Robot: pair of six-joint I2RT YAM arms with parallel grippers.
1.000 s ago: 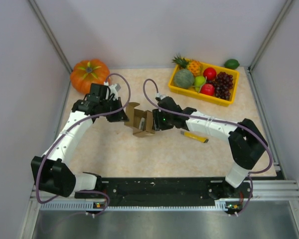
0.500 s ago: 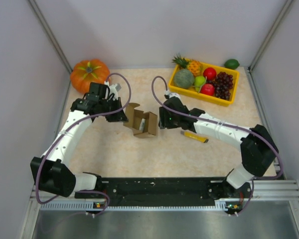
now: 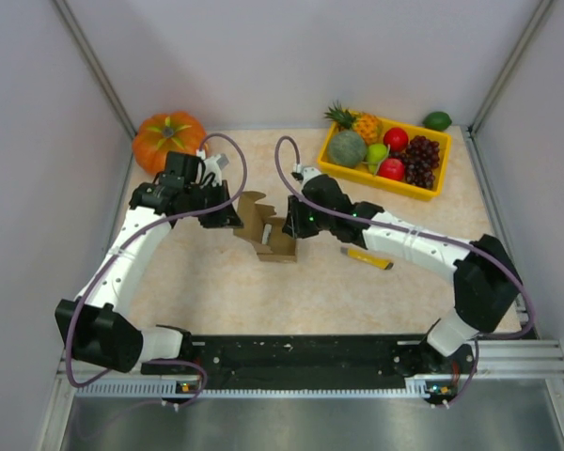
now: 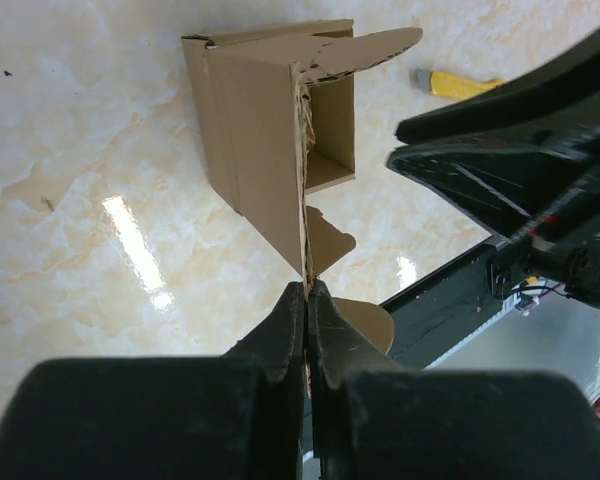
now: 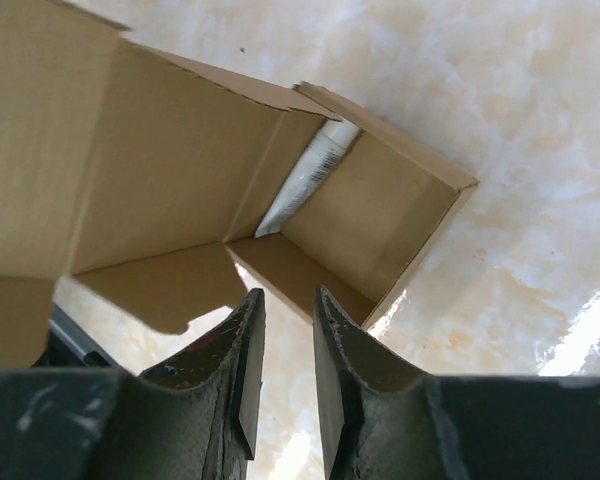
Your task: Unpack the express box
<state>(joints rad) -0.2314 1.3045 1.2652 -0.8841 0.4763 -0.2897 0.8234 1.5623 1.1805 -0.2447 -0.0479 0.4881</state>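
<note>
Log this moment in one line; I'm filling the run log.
left gripper: shut on express box flap | right gripper: narrowly open at box opening | contents: white item inside

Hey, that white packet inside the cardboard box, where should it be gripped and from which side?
Grip the white packet across its narrow width, entering through the open mouth of the box, the side the right end effector faces. It's long and thin, tucked along an inner corner, so probably only the side facing the opening is reachable.
</note>
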